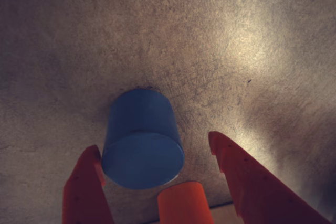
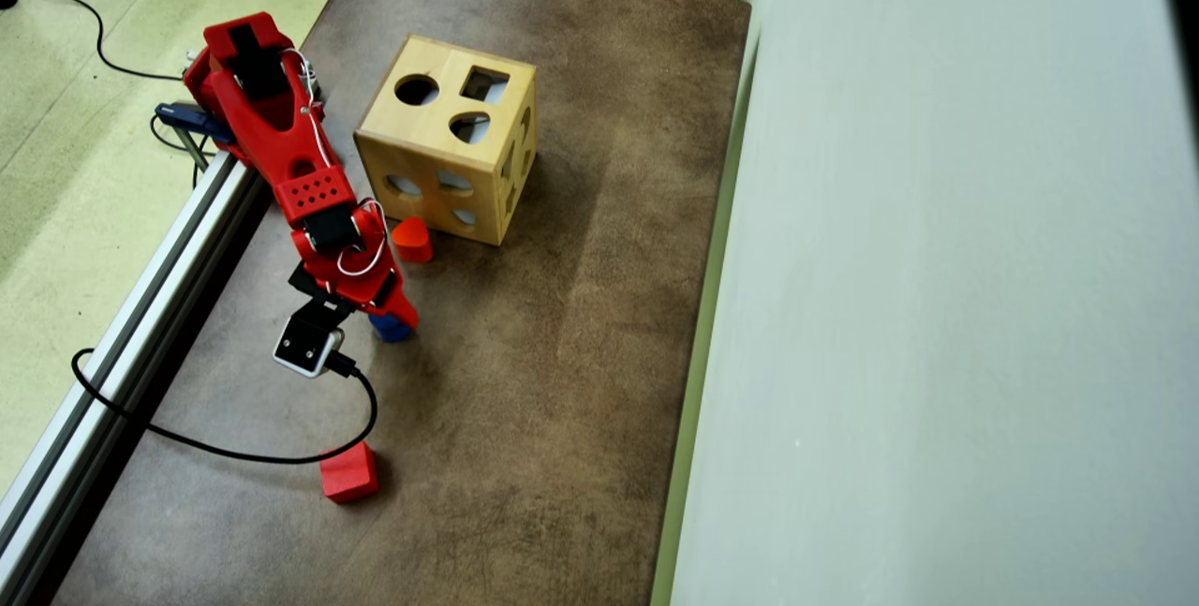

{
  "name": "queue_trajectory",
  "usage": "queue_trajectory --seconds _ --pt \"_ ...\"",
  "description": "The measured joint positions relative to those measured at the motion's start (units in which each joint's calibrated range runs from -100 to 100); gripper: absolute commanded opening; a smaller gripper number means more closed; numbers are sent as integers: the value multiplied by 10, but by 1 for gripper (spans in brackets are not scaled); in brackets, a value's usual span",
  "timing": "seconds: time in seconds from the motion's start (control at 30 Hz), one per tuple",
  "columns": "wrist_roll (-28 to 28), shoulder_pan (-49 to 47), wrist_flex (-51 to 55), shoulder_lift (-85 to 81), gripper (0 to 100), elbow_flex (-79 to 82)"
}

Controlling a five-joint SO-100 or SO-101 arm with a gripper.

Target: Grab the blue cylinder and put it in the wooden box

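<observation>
So the brown table [image 2: 562,353] takes up most of the overhead view, and the wooden box [image 2: 448,140] sits toward its far end with round, square and other shaped holes showing on top and on its sides. The red arm [image 2: 281,142] reaches past the box's left side, down toward the near end of the table. A red cube [image 2: 349,472] lies well apart from the box, near the front, with a black cable [image 2: 234,451] curling next to it. A red-orange rounded block [image 2: 412,239] sits just beside the box's front-left face. The blue cylinder [image 1: 142,141] stands on the table a little nearer than that block, mostly hidden under the arm from above. In the wrist view the gripper [image 1: 155,150] is part open, fingers either side of the cylinder, not clamped on it.
</observation>
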Motion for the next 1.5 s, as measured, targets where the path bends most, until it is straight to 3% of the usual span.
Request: queue_trajectory --seconds 0.53,1.5 --pt "0 0 0 1 26 -26" --pt "0 -1 0 18 26 -27"
